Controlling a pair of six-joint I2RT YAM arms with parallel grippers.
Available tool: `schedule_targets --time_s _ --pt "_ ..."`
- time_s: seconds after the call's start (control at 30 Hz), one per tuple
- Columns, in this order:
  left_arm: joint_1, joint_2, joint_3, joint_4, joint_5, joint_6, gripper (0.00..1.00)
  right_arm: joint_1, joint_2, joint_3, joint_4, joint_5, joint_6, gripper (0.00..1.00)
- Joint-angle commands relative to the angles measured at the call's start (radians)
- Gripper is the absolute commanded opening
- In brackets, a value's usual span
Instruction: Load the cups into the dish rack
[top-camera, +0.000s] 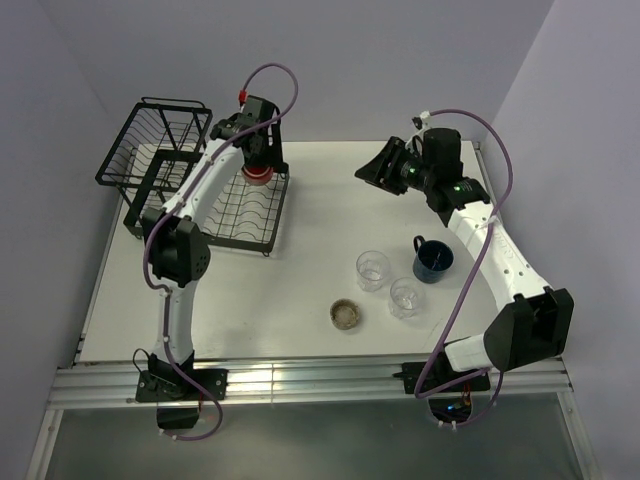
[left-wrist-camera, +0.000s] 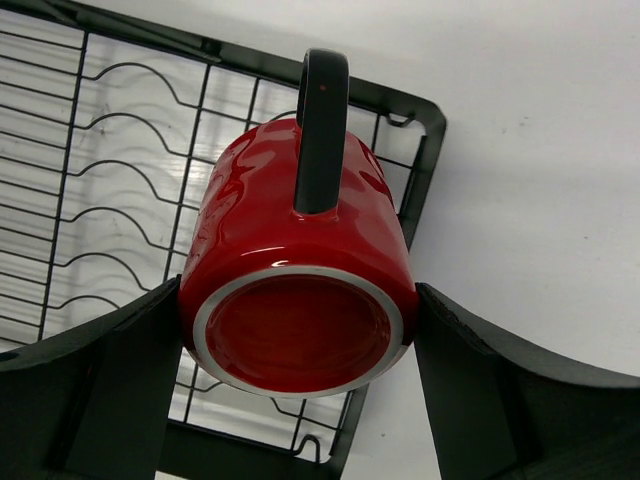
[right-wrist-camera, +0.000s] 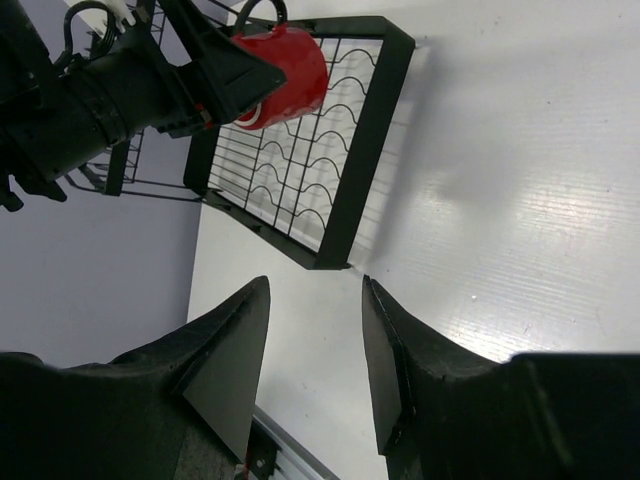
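The red glazed mug with a black handle (left-wrist-camera: 250, 220) is clamped by its sides in the left gripper (left-wrist-camera: 298, 340), inverted at frame centre, its axis pointing down at the black wire dish rack (left-wrist-camera: 200, 45) tray corner beneath it.

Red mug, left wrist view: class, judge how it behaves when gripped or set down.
The red mug has glossy highlights, so it is probably slippery in the left tool. It looks like rigid glazed ceramic, likely to chip against the dish rack wires. Laid sideways it might roll until its handle catches.
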Motion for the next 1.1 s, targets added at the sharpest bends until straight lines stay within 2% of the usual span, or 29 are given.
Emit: schedule_targets --time_s 0.0,0.3,0.67,0.97,1.0,1.07 --pt "0.034 -0.028 0.009 0.034 -0.037 0.003 0.00 0.003 0.000 0.023 0.007 0.010 -0.030 0.49" --pt "0.065 -0.053 -0.125 0.067 -0.013 -0.026 0.00 0.009 0.023 0.017 0.002 0.004 -0.047 0.49" --pt "0.105 -0.027 -0.172 0.092 0.011 -0.072 0.00 0.017 0.040 0.022 -0.017 0.007 -0.066 0.49" --pt "0.111 -0.016 -0.192 0.117 -0.003 -0.086 0.20 0.019 0.054 0.029 -0.026 0.010 -0.070 0.49" --pt "0.111 -0.014 -0.194 0.120 -0.003 -0.086 0.29 0.020 0.057 0.031 -0.026 0.012 -0.070 0.49" --pt "0.111 -0.016 -0.205 0.127 -0.004 -0.086 0.37 0.022 0.058 0.035 -0.030 0.015 -0.073 0.50"
